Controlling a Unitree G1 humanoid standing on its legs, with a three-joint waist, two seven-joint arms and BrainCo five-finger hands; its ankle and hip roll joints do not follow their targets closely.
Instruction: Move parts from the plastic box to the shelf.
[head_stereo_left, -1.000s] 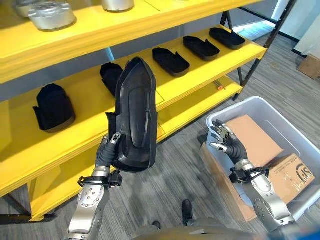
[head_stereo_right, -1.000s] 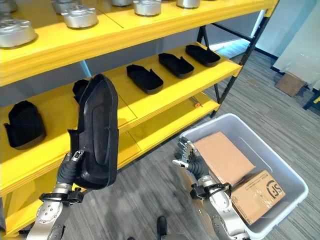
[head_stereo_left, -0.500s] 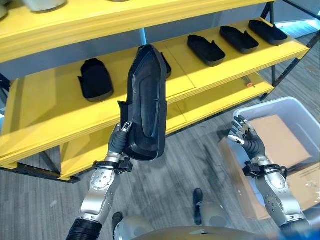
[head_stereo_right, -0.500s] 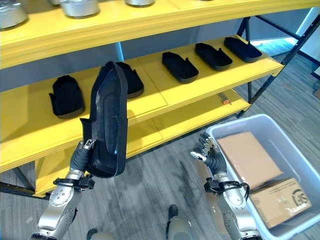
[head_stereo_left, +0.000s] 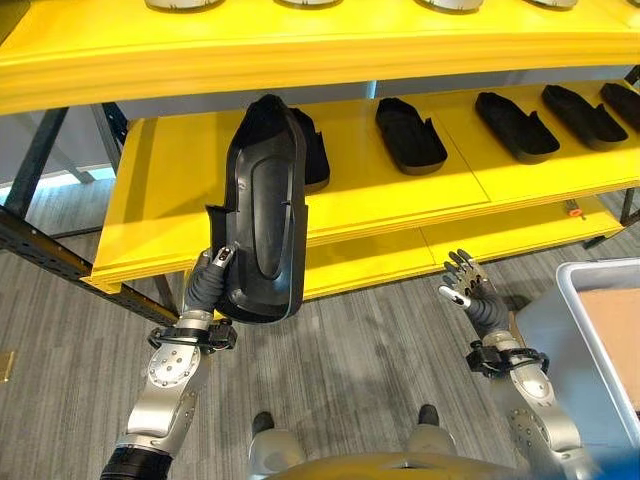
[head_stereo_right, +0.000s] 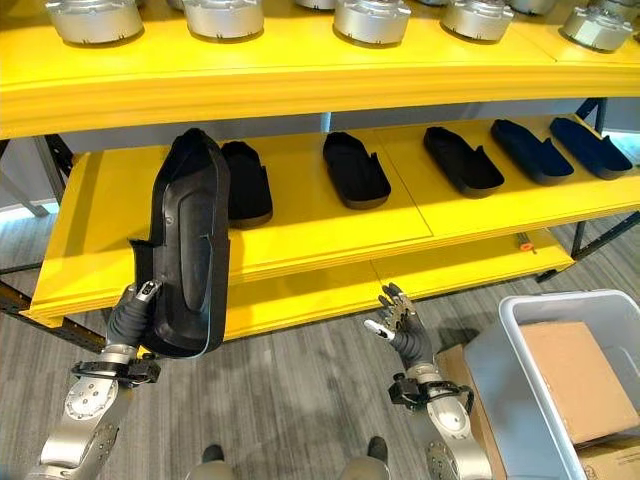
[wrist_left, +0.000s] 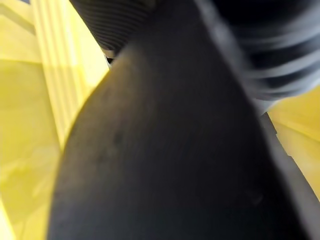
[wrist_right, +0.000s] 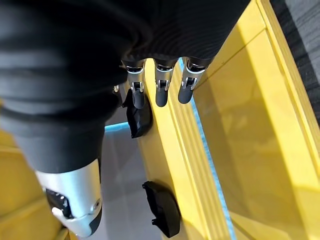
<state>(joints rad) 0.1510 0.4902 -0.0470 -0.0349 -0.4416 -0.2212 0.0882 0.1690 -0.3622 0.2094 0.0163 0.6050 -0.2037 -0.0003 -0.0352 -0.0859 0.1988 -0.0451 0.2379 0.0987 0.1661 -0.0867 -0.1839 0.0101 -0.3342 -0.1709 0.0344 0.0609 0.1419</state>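
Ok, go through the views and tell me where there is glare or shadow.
Left eye view: the black part, gripped in the left hand, carries a soft sheen along its raised ridge. Left wrist view: that part is a dark mass against the brightly lit yellow shelf. Right wrist view: a pale streak of reflected light runs along the shelf past the open right hand.

Black part, yellow shelf

Black part: moulded plastic, matt with a slight sheen, smooth. Shelf: yellow-painted boards, smooth, satin; frame dark metal. Parts on the top board: bare silver metal, dull shine. Plastic box: grey, semi-gloss. Cartons inside: brown matt cardboard. Floor: grey, streaked, wood-grain look.
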